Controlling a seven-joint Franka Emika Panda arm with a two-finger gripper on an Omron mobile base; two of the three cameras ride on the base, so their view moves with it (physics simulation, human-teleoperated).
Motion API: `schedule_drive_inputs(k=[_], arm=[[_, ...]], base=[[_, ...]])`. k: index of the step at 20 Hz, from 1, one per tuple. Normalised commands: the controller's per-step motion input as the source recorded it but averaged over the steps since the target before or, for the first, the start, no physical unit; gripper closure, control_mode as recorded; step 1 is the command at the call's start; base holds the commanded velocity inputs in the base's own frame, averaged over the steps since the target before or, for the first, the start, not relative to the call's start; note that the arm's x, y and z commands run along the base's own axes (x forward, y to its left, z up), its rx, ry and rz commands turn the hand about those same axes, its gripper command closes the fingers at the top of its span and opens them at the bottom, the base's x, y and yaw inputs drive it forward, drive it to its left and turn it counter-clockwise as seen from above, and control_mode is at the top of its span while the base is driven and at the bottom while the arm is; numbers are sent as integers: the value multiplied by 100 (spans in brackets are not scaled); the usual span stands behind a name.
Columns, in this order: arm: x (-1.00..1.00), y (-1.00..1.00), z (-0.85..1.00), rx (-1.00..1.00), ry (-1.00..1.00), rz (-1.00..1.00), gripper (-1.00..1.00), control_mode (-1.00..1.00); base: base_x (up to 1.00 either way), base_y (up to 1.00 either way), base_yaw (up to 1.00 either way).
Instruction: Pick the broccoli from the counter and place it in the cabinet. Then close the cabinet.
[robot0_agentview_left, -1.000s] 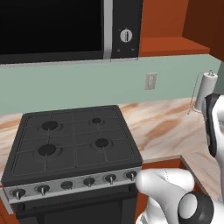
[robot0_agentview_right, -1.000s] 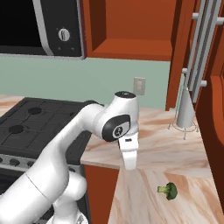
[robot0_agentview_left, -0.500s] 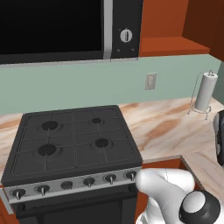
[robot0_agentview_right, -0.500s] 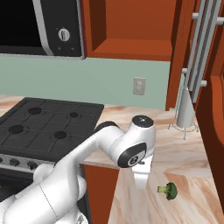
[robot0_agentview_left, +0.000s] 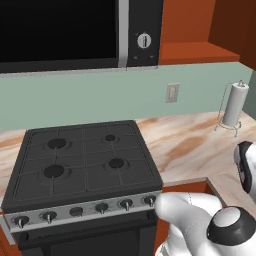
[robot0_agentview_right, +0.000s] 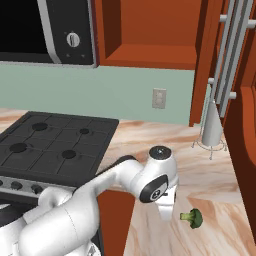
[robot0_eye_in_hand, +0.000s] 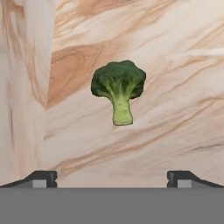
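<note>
The broccoli (robot0_eye_in_hand: 118, 90) lies on the counter (robot0_eye_in_hand: 175, 65), and in the hand view it sits a little above the centre, at about 12 o'clock from the midpoint of the gripper (robot0_eye_in_hand: 112, 177). Its dark-green head points toward the top of that view and its paler stalk points down toward the claw. The two dark fingertips (robot0_eye_in_hand: 41, 178) stand wide apart at the bottom corners of the hand view, one at roughly 7 o'clock and the other at 5 o'clock from the floret. Nothing is between them, and the broccoli is clear of both, with bare marbled counter around it on every side.

In the right base view the broccoli (robot0_agentview_right: 192, 218) rests on the pale streaked counter (robot0_agentview_right: 220, 175), just beside the gripper (robot0_agentview_right: 165, 212), at about 3 o'clock from it. The gripper hangs down from the arm's rounded wrist, close over the counter but not touching the floret.

The cabinet (robot0_agentview_right: 150, 35) is up at about 12 o'clock from the gripper in that view, its orange-red shelf floor exposed. The black stove top (robot0_agentview_right: 55, 142) lies at roughly 10 o'clock. A paper-towel roll (robot0_agentview_left: 233, 104) stands on its wire holder at the back of the counter in the left base view, well apart from the stove (robot0_agentview_left: 85, 160).
</note>
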Motion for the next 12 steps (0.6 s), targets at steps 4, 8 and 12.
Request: schedule_drive_inputs(k=[4, 8, 12], arm=[[5, -58, -32, -2, 4, 0, -100, -100], [0, -61, -32, 0, 11, 0, -100, -100], [15, -23, -28, -1, 17, 0, -100, -100]], base=[[0, 0, 0], [0, 0, 0], [0, 0, 0]])
